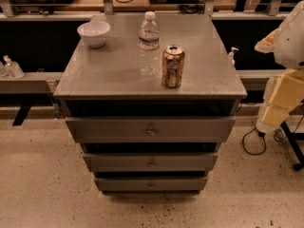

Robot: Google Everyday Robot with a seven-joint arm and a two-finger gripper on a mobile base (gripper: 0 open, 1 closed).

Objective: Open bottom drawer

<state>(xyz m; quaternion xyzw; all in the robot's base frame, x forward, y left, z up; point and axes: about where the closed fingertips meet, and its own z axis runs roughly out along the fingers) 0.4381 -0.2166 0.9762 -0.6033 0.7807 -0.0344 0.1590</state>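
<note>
Speckled floor [42,189] lying nearest. Bottom drawer [123,184] sitting lowest in the grey cabinet, just above the floor, front looking shut, brass knob [151,185] centred. Mid drawer [190,162] & top drawer [199,128] stacking above it. Gripper [270,114] hanging off to the cabinet's right, well above top drawer, well apart from the knob; jaws: can't tell if wide or narrow.

Step, prob.: approach, grasp not yet made. Next move is calling for dropping low, lining up on the knob, closing on it, then pulling straight out.

Counter [109,70] carrying soda can [173,66], water bottle [149,44], white bowl [94,33] furthest back.
</note>
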